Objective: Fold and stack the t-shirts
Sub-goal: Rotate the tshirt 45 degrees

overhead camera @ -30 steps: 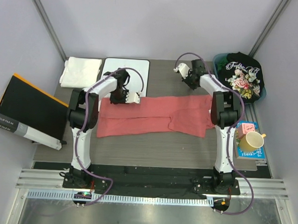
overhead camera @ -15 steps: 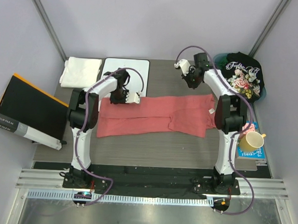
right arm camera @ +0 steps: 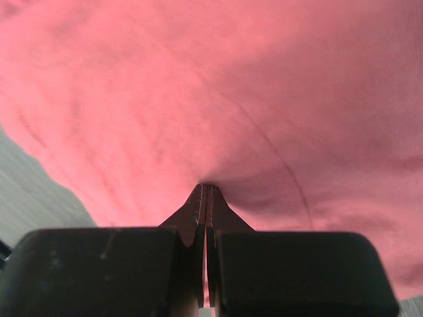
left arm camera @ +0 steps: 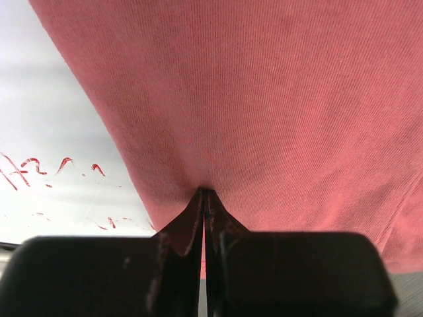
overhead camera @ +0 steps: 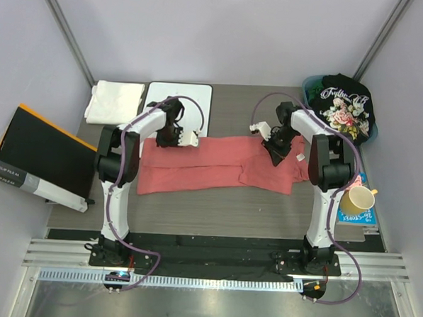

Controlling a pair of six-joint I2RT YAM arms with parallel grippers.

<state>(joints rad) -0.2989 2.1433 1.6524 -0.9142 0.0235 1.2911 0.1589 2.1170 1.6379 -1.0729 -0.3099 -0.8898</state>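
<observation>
The salmon-red t-shirt [overhead camera: 218, 164] lies spread across the middle of the table, folded lengthwise. My left gripper [overhead camera: 173, 141] is shut and rests on its far left edge; in the left wrist view the jaws [left arm camera: 204, 191] press on red cloth [left arm camera: 264, 99]. My right gripper [overhead camera: 277, 155] is down on the shirt's right part and shut, pressing on red cloth, as the right wrist view [right arm camera: 207, 187] shows. The black floral t-shirt [overhead camera: 345, 107] sits heaped at the far right. The white folded t-shirt [overhead camera: 115, 101] lies at the far left.
A whiteboard [overhead camera: 178, 100] with red marks [left arm camera: 39, 165] lies behind the left gripper. A black folder [overhead camera: 41, 157] leans off the table's left edge. A yellow mug [overhead camera: 357, 200] stands on a book at the right edge. The black shirt rests in a teal basket [overhead camera: 312, 86].
My right gripper has moved from above the table's far side toward the near side and onto the right part of the red shirt. The left gripper has not moved.
</observation>
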